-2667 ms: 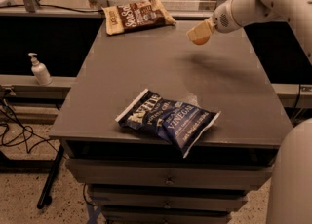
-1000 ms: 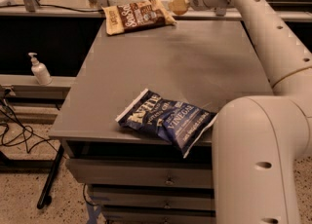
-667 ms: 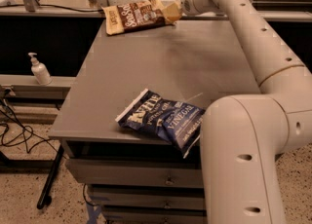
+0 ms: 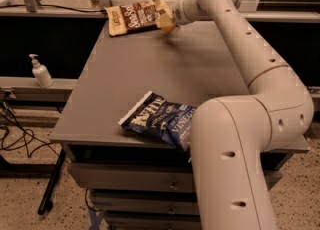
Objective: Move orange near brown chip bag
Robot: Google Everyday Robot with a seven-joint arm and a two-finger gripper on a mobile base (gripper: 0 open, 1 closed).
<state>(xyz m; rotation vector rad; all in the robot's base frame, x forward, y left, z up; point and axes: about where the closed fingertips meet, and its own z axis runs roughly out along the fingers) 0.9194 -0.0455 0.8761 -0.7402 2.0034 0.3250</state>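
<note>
Right beside the brown bag (image 4: pixel 135 16), at the far end of the bench (image 4: pixel 150 74), the end effector (image 4: pixel 167 20) pinches the orange (image 4: pixel 167 24) low over the top, likely so it can be set down close to that bag.

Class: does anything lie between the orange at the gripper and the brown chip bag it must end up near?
Nothing visible does. The gripper holds the orange over the far end of the table, right beside the right end of the brown chip bag. The blue chip bag lies at the near edge, well clear.
</note>
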